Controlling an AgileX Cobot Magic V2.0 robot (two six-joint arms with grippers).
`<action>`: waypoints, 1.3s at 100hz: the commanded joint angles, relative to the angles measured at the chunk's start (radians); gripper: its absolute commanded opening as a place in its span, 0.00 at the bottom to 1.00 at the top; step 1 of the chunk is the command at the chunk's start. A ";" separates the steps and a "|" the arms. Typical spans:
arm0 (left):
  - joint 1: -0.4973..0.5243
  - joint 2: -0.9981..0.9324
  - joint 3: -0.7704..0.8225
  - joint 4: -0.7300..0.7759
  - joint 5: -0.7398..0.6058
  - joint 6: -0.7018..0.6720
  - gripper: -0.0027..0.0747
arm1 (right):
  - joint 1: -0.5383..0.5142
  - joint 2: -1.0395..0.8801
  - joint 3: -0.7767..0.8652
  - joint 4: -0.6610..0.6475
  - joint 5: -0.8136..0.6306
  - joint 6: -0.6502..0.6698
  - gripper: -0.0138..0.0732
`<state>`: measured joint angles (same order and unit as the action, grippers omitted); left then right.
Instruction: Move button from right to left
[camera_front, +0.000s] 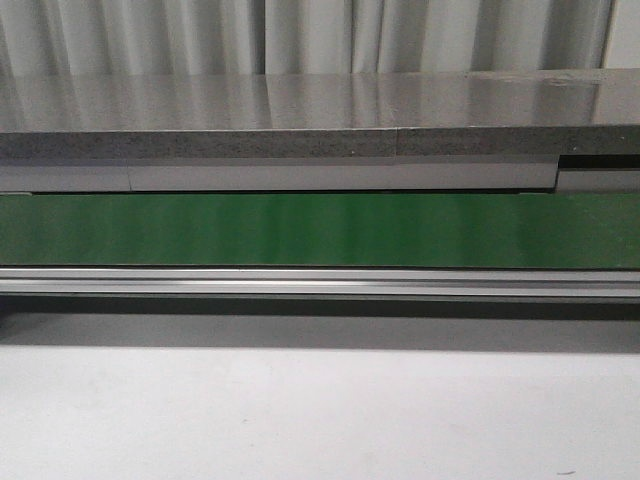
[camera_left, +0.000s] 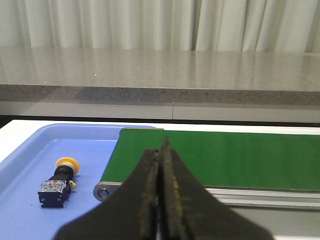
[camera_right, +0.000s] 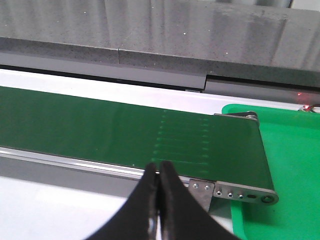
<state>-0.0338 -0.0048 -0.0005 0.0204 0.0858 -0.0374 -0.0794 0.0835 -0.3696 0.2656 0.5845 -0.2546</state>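
Note:
The button, yellow-orange head on a black body, lies on its side in a blue tray beside the end of the green conveyor belt. My left gripper is shut and empty, hovering over the near edge of the belt, apart from the button. My right gripper is shut and empty over the near rail of the belt close to its other end. Neither gripper shows in the front view, where the belt runs bare across the frame.
A green tray sits past the belt's end roller in the right wrist view. A grey stone counter runs behind the belt, with curtains beyond. The white table lies in front of the belt's aluminium rail.

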 joint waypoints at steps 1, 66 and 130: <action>-0.009 -0.031 0.043 0.001 -0.078 -0.009 0.01 | 0.000 0.013 -0.026 0.008 -0.071 -0.005 0.08; -0.009 -0.031 0.043 0.001 -0.078 -0.009 0.01 | 0.000 0.013 -0.025 0.008 -0.132 -0.005 0.08; -0.009 -0.031 0.043 0.001 -0.078 -0.009 0.01 | 0.014 -0.051 0.220 -0.266 -0.472 0.255 0.08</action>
<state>-0.0338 -0.0048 -0.0005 0.0204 0.0858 -0.0374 -0.0738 0.0453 -0.1675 0.0578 0.2359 -0.0601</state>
